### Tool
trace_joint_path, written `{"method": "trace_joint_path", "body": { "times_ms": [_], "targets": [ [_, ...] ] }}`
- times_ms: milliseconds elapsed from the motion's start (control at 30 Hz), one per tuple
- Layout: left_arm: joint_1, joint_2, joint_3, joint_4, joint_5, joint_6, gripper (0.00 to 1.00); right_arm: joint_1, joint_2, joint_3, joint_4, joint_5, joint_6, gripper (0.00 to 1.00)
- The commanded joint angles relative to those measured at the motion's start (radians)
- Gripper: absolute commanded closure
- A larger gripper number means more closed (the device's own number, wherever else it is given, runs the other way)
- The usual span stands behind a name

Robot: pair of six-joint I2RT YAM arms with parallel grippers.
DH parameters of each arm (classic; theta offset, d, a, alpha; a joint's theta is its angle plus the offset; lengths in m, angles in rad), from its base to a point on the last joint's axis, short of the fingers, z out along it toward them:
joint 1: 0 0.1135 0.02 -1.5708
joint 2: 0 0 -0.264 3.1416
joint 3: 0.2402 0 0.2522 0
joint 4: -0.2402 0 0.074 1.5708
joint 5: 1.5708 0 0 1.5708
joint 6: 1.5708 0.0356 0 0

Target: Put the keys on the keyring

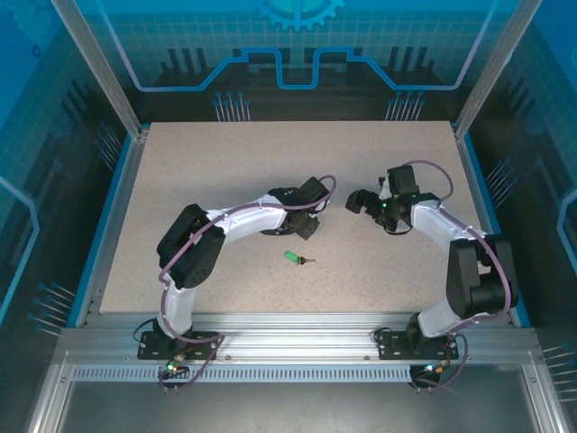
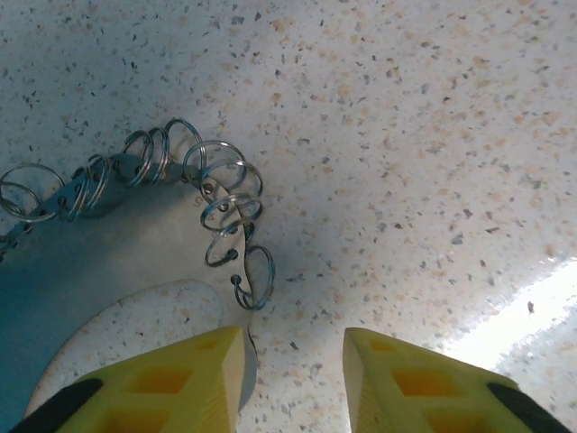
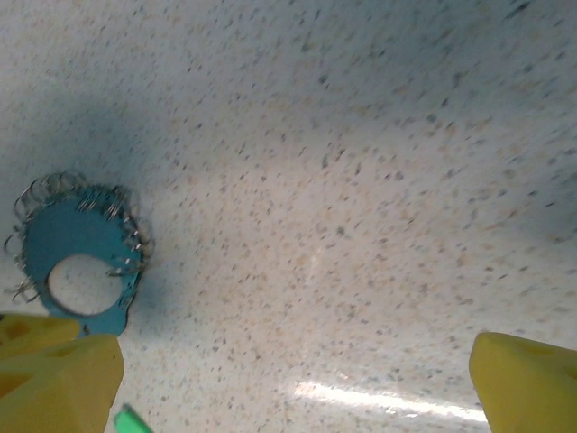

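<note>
In the top view the key (image 1: 291, 258) lies on the table (image 1: 225, 162) at about 7 o'clock from the left gripper (image 1: 309, 225), near but apart from it; from the right gripper (image 1: 358, 202) it sits at 8 o'clock, farther off. In the left wrist view the keyring (image 2: 54, 271) lies at 10 o'clock from the gap between the yellow fingers (image 2: 203, 379); its edge runs just beside one fingertip, and I cannot tell whether they touch. The key has a bright green head and a short dark-looking blade; the keyring is a flat teal band with a round hole; a chain (image 2: 221, 171) of thin silvery rings curls along its rim. The left gripper's jaws stand moderately apart with nothing between them; the right gripper's jaws are spread wide, holding nothing.
</note>
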Motion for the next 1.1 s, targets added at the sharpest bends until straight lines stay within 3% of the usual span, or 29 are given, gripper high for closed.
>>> {"method": "trace_joint_path", "body": {
  "times_ms": [0, 667, 1067],
  "targets": [
    [0.001, 0.043, 0.043, -0.027, -0.029, 0.032, 0.65, -0.004, -0.046, -0.027, 0.062, -0.100, 0.013, 0.00],
    [0.037, 0.132, 0.101, 0.000, -0.052, 0.030, 0.68, 0.001, -0.067, -0.091, 0.092, -0.111, 0.017, 0.00],
    [0.044, 0.145, 0.093, 0.000, -0.041, 0.020, 0.76, 0.001, -0.071, -0.095, 0.086, -0.101, 0.009, 0.00]
  ]
}}
